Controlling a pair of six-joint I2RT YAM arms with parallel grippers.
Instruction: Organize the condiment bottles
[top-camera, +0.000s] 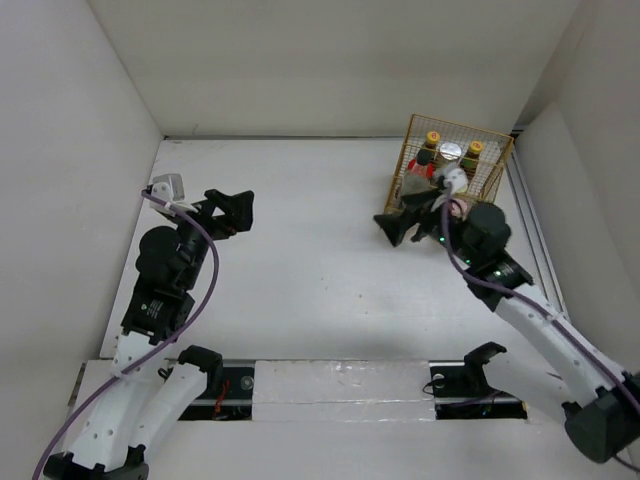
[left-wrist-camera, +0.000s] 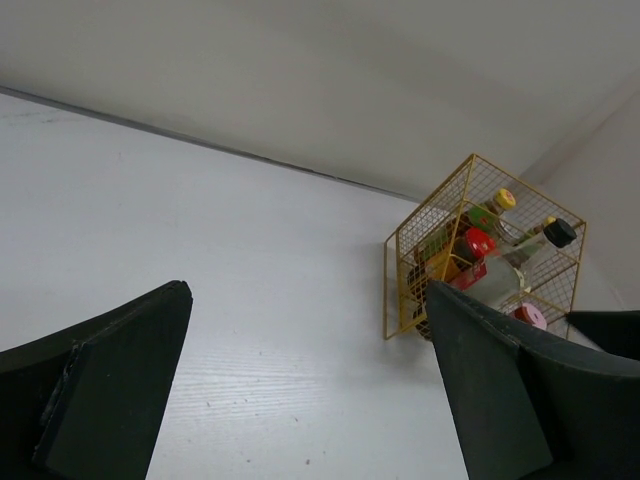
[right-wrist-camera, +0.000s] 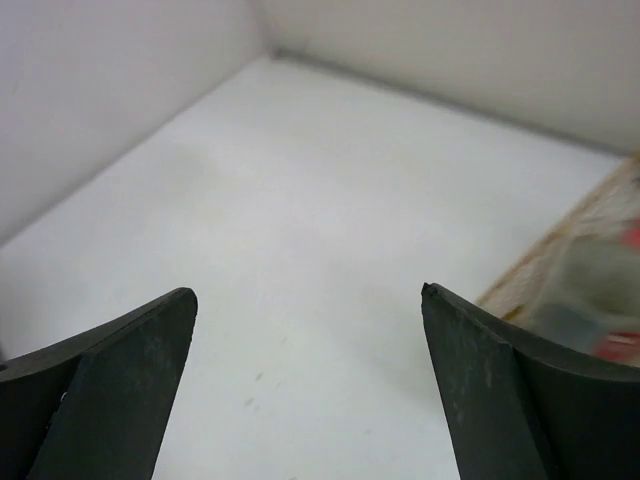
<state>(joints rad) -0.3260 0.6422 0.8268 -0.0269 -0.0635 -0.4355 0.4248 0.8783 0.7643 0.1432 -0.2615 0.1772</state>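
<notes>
While the left gripper (top-camera: 243, 213) hangs spread wide over the table's (top-camera: 320, 270) left side, the right gripper (top-camera: 388, 230) gapes too, pointing leftward just beside the gold wire basket (top-camera: 462, 128) holding the condiment bottles (top-camera: 447, 160), far right corner.

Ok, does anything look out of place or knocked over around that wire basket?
No, not inside the gold wire basket: in the left wrist view the yellow-capped bottle and the black-capped bottle look slanted only because the camera is tilted; they stand upright. No spill shows. The left gripper and right gripper are open and empty.
</notes>
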